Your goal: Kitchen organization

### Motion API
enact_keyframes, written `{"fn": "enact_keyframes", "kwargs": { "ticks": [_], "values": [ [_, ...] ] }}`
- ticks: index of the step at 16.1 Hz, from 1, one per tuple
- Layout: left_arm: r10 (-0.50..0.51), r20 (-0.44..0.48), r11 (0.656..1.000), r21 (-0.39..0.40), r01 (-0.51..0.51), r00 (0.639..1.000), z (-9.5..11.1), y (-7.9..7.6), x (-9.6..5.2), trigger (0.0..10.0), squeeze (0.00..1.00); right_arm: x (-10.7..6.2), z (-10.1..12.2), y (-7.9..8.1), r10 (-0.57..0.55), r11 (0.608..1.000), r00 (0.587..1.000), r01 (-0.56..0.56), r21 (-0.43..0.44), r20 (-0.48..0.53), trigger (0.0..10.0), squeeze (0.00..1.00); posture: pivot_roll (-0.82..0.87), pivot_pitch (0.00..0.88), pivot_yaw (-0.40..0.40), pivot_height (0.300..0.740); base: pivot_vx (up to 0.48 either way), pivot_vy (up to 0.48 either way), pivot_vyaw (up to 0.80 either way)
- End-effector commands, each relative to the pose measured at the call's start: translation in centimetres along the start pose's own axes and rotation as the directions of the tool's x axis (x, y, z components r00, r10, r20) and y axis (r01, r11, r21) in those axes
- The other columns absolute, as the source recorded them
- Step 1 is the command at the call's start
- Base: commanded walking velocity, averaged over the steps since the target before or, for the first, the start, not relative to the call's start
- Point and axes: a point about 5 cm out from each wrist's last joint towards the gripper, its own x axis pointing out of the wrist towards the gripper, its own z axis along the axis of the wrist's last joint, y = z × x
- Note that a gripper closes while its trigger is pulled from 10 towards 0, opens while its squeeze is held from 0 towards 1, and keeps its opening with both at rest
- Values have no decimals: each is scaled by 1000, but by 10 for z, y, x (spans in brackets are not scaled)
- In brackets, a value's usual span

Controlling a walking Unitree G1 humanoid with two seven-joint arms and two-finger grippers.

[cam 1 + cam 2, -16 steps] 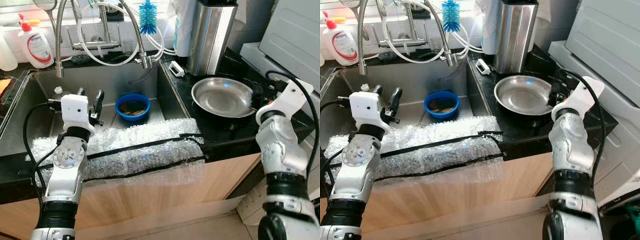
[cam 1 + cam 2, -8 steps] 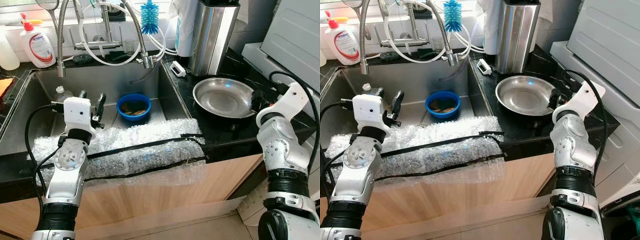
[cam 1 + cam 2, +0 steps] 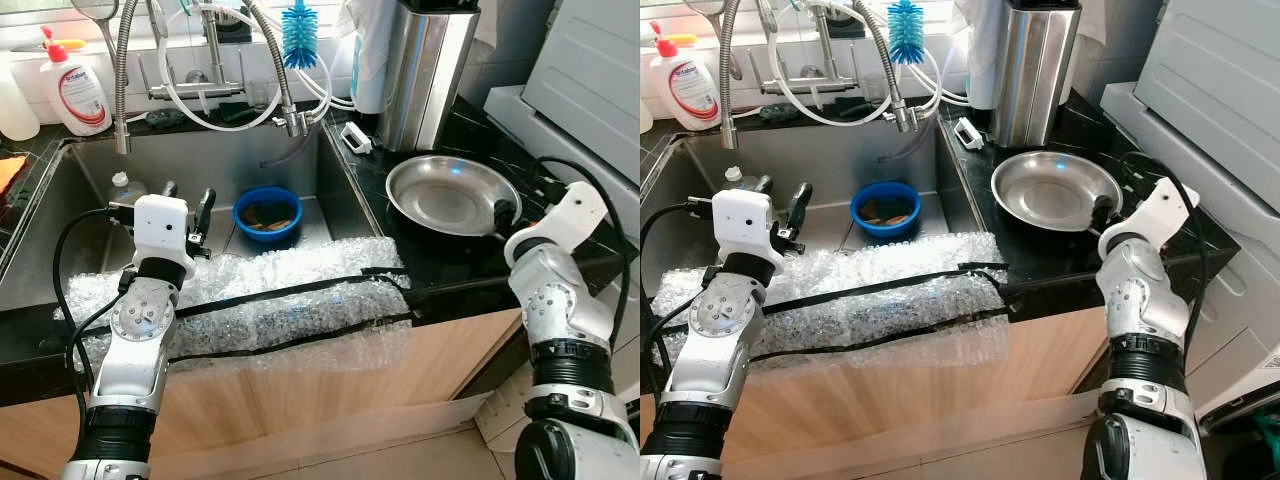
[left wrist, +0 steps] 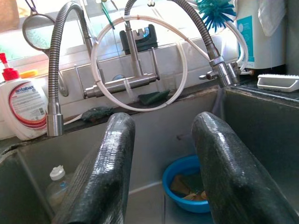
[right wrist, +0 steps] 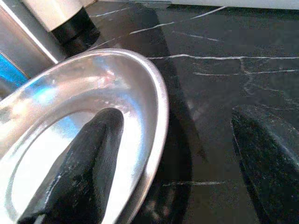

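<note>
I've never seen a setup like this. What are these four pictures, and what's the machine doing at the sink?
A humanoid robot stands at a kitchen sink. Two pictures come from cameras in its head, looking down; the other two come from a camera on each wrist, looking along its black fingers. The left claw hovers open over the sink, which holds a blue bowl and a small bottle. The right claw is open around the rim of a steel pan on the black counter, one finger inside it. Neither holds anything. Bubble wrap pads the counter's edge.
</note>
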Motion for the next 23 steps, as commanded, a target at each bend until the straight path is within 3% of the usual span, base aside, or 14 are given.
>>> {"fn": "enact_keyframes", "kwargs": {
  "ticks": [1, 8, 9, 23],
  "values": [
    [1, 26, 1000, 17, -2, 1000, 5, 2, 1, 10000, 0, 1, 3, 10, 44, 999, 999, -44, 7, -9, 10000, 0, 35, 0, -10, 740, 0, 0, 0],
    [-25, 25, 999, 23, 24, 999, 6, -3, 2, 10000, 0, 2, -5, 11, 71, 997, 997, -71, -10, -38, 9882, 0, 36, 0, -8, 740, 0, 0, 0],
    [-34, 23, 999, 32, 33, 999, 5, -4, 1, 10000, 0, 2, -6, 10, 61, 998, 997, -61, -4, -41, 0, 0, 37, 0, -7, 740, 0, 0, 0],
    [-50, 33, 997, 58, 48, 998, 7, -7, 2, 10000, 0, 2, -13, 16, 80, 997, 995, -79, 9, -58, 0, 0, 39, 0, -2, 740, 0, 0, 0]
  ]
}}
